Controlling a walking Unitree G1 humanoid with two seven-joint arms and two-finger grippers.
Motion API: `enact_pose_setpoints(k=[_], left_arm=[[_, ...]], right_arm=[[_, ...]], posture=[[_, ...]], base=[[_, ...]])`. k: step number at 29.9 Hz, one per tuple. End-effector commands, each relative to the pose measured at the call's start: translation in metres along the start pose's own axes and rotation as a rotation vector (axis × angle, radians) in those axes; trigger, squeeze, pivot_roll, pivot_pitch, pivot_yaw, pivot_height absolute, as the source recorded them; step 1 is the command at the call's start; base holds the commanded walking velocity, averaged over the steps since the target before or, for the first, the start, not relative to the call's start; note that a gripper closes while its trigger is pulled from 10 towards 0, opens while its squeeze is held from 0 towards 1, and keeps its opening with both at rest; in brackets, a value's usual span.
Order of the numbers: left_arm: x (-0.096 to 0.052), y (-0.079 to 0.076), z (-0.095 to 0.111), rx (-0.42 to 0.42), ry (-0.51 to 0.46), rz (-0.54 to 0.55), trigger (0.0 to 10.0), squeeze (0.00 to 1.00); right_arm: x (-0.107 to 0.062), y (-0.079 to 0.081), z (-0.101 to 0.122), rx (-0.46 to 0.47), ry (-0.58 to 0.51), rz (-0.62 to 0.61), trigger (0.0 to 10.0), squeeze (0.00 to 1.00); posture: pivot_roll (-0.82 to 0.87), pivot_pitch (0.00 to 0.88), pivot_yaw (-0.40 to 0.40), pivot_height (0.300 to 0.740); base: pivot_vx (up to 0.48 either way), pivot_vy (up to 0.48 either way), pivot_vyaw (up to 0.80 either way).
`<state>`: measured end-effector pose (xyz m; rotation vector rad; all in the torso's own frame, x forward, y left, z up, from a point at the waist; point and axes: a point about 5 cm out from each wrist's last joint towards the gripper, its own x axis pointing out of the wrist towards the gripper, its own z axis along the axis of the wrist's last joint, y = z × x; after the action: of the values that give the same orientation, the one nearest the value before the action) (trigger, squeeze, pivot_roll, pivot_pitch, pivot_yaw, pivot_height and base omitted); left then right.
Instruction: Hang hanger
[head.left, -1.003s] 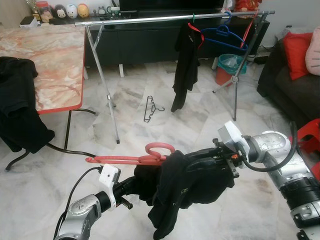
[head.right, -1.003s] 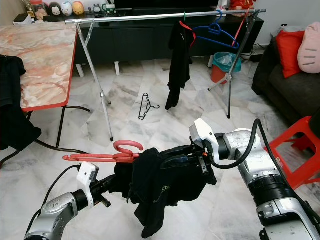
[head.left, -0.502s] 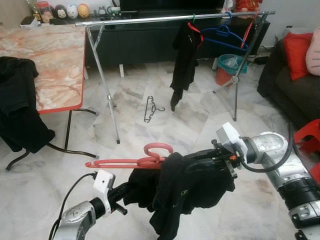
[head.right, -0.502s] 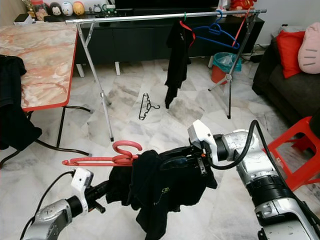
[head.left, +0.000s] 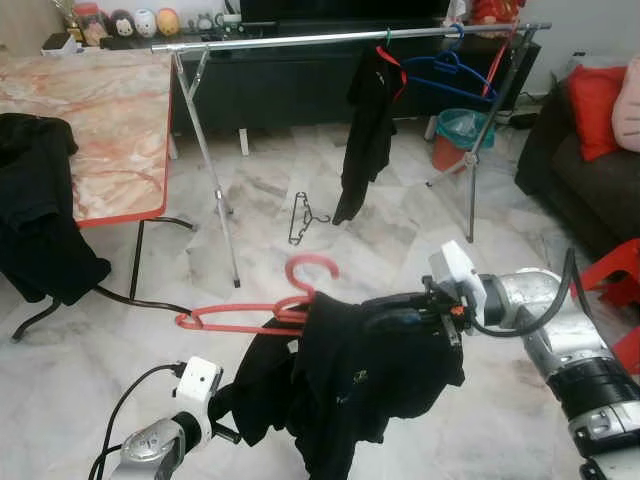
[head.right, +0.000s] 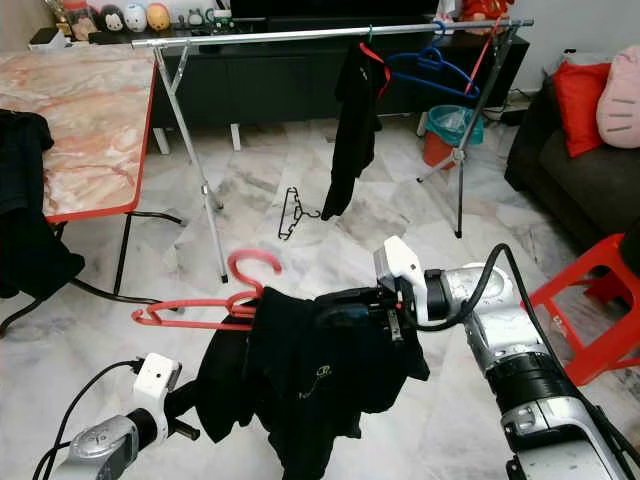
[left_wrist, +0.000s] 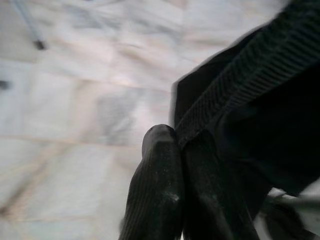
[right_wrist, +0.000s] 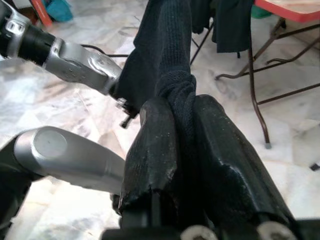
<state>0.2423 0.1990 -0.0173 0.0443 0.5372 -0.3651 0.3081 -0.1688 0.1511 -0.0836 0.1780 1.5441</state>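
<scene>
A red hanger (head.left: 240, 312) lies across the top of a black garment (head.left: 370, 370), with its hook (head.left: 310, 265) pointing up. My right gripper (right_wrist: 182, 107) is shut on a bunched fold of that garment and holds it up on the right side (head.left: 400, 312). Low on the left, my left gripper (left_wrist: 182, 150) is shut on the garment's ribbed hem, well above the floor (head.left: 228, 410). The silver clothes rail (head.left: 300, 40) stands at the back, well beyond the hanger.
On the rail hang a black garment (head.left: 365, 130) and a blue hanger (head.left: 445, 75). A black wire hanger (head.left: 300, 217) lies on the floor under it. The marble table (head.left: 100, 120) with black clothes (head.left: 40, 220) is left; a sofa (head.left: 590, 170) and red stool (head.left: 620, 270) are right.
The left gripper has dropped lower with the hem, stretching the garment downward. The red hanger's hook has risen and stands more upright. The right gripper has stayed about where it was.
</scene>
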Motion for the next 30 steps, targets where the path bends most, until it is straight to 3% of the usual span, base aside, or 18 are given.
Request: enact_pose_setpoints(k=[1,9,11,18,21,26,30], left_arm=[[-0.011,0.022,-0.016,0.005,0.098,0.149,10.0,0.0],[-0.017,0.04,-0.019,0.002,0.147,0.277,10.0,0.0],[-0.018,0.044,-0.021,-0.011,0.162,0.317,10.0,0.0],[-0.018,0.045,-0.022,-0.001,0.177,0.318,10.0,0.0],[-0.017,0.045,-0.021,0.002,0.174,0.317,10.0,0.0],[-0.015,0.045,-0.018,0.015,0.168,0.306,10.0,0.0],[-0.014,0.045,-0.015,0.02,0.159,0.298,10.0,0.0]], right_arm=[[-0.01,-0.002,0.02,-0.069,-0.079,-0.012,10.0,0.0],[-0.016,0.011,0.022,-0.036,-0.073,0.088,10.0,0.0],[-0.018,0.019,0.017,-0.02,-0.023,0.121,10.0,0.0],[-0.02,0.024,0.013,-0.001,0.004,0.129,10.0,0.0],[-0.019,0.033,0.003,0.008,0.097,0.163,10.0,0.0],[-0.023,0.038,-0.027,0.005,0.352,0.197,10.0,0.0],[-0.021,0.037,-0.029,0.005,0.349,0.195,10.0,0.0]], posture=[[0.01,0.061,-0.06,0.74],[0.0,0.057,-0.057,0.74],[0.0,0.059,-0.061,0.74],[0.0,0.057,-0.055,0.74],[0.0,0.058,-0.055,0.74],[0.0,0.055,-0.05,0.74],[0.01,0.06,-0.052,0.74]], base=[[0.0,0.0,0.0],[0.0,0.0,0.0],[0.0,0.0,0.0],[0.0,0.0,0.0],[0.0,0.0,0.0],[0.0,0.0,0.0],[0.0,0.0,0.0]])
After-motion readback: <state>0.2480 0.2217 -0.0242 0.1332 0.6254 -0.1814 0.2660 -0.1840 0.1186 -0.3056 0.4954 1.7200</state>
